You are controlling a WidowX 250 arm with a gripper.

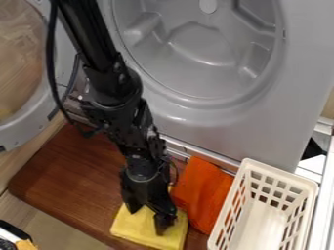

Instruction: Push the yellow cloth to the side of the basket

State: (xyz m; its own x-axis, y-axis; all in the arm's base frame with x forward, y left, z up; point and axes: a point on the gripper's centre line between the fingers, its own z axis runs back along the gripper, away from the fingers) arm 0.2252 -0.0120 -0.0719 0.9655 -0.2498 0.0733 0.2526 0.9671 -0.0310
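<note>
The black gripper (147,222) hangs down over the yellow cloth (134,230) at the bottom of the view, its two fingers spread, with yellow fabric showing between them. The cloth lies folded on the brown wooden board and is partly hidden by the gripper. Whether the fingertips press on it, I cannot tell. To the right stands the white slatted basket (219,225), with an orange cloth (203,188) lying between it and the yellow cloth.
Behind the brown board (72,178) stands a grey washing machine (261,127) with a round opening. Its open door (19,129) is at the upper left. A black and white item with a yellow part (25,244) sits at the lower left corner.
</note>
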